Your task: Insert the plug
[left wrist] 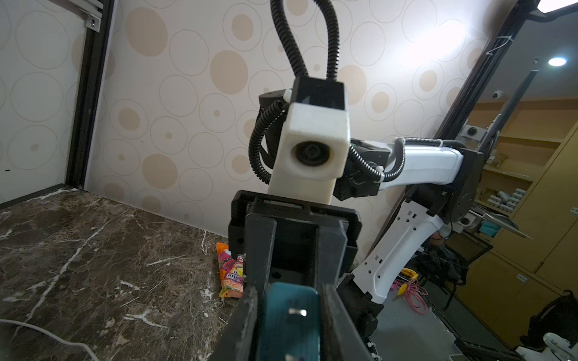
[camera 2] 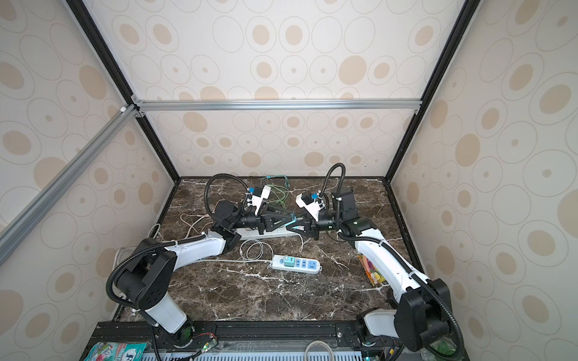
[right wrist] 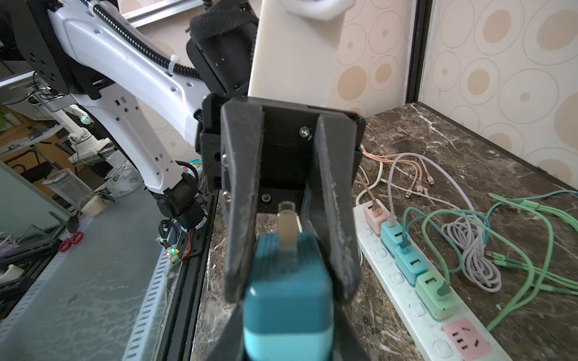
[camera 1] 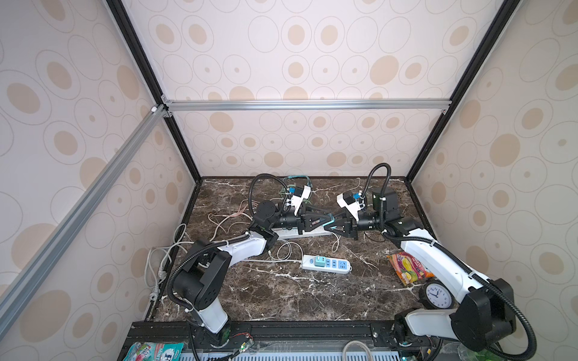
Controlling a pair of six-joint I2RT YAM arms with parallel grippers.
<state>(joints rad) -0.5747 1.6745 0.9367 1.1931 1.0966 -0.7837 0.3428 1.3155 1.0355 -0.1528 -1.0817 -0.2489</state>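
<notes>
Teal plug [right wrist: 287, 297] inside right gripper [camera 1: 335, 223]

A colourful snack packet [camera 1: 406, 268] lay on the dark marbled table [camera 1: 281, 300] near its right edge. A small black alarm clock [camera 1: 438, 296] with a white face sat just nearer than it. A green mint packet [camera 1: 153, 351] lay beyond the table's near edge, at the left. Wallpaper [camera 1: 297, 62] with tan ovals covered the walls, and an aluminium bar [camera 1: 306, 104] crossed the far one.
</notes>
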